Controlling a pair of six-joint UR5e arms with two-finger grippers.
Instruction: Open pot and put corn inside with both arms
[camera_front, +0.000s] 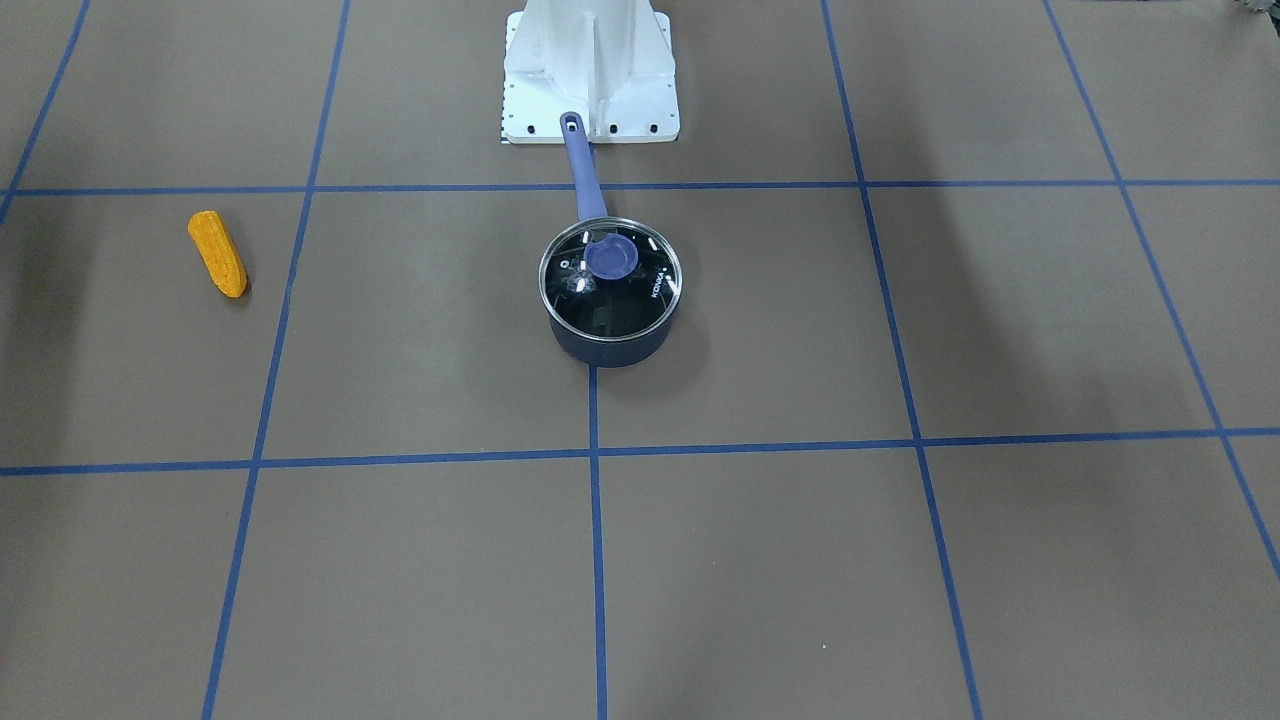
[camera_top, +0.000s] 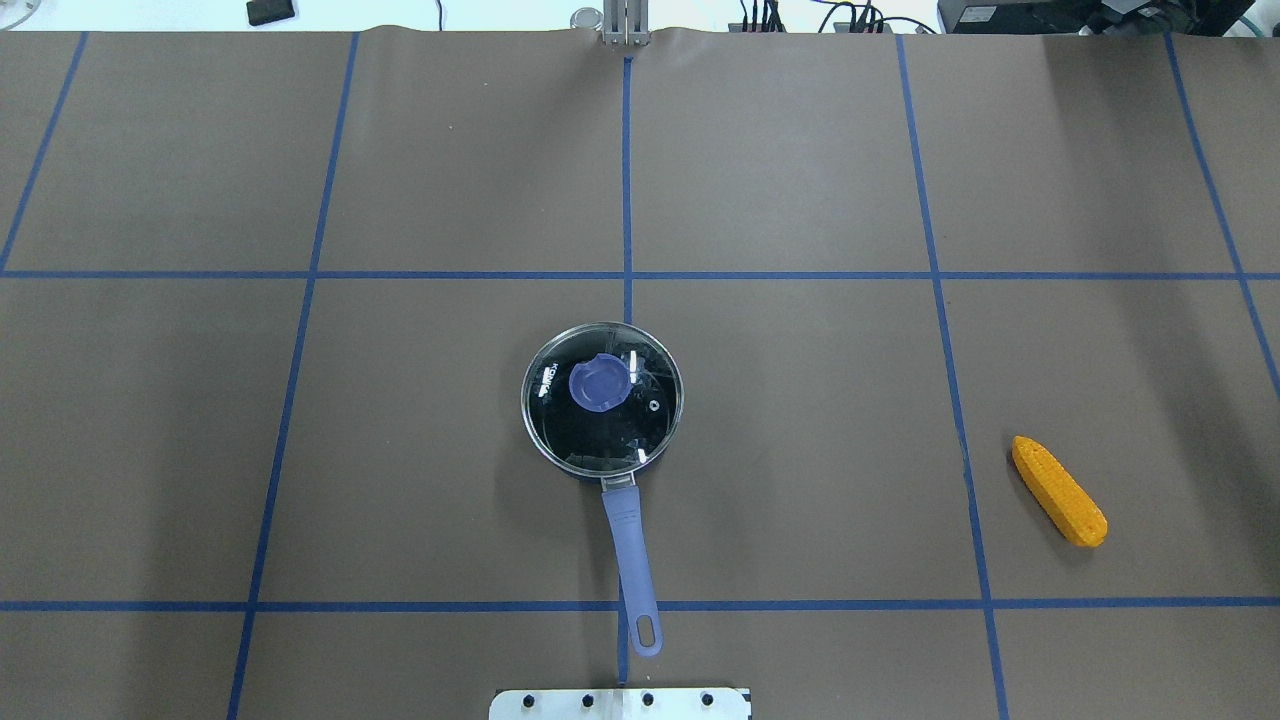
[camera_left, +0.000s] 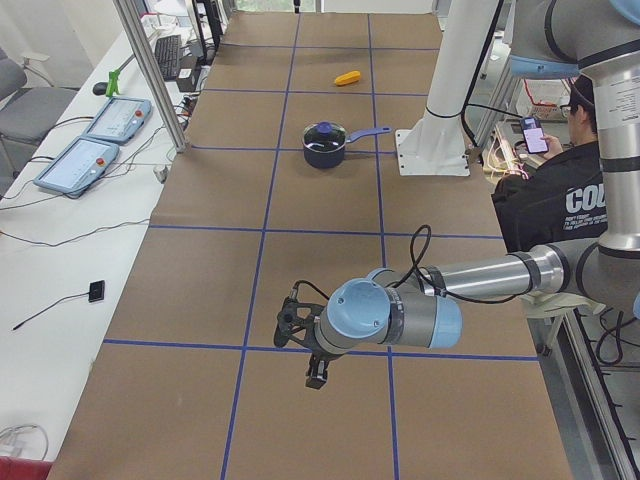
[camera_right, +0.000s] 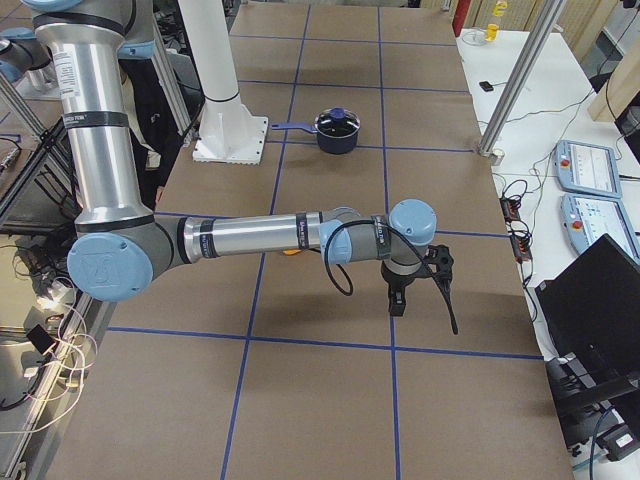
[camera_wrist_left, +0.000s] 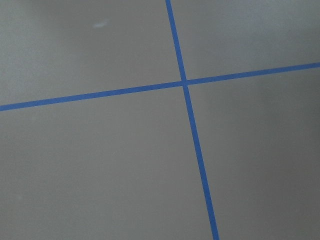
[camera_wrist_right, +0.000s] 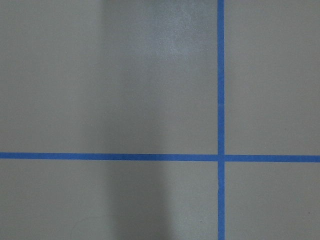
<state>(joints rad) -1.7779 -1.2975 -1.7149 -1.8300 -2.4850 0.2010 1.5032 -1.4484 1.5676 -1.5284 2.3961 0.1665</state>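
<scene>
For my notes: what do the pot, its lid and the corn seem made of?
The pot looks like coated metal: matte dark blue wall. Its handle looks like matte plastic or silicone. The lid is clear glass with a shiny metal rim, showing glare streaks; its knob matches the handle. The corn is probably moulded plastic or rubber: uniform orange, bumpy, dull.

The lidded dark-blue pot (camera_front: 610, 350) stands upright; the orange corn (camera_front: 217, 253) lies flat, well apart.
</scene>
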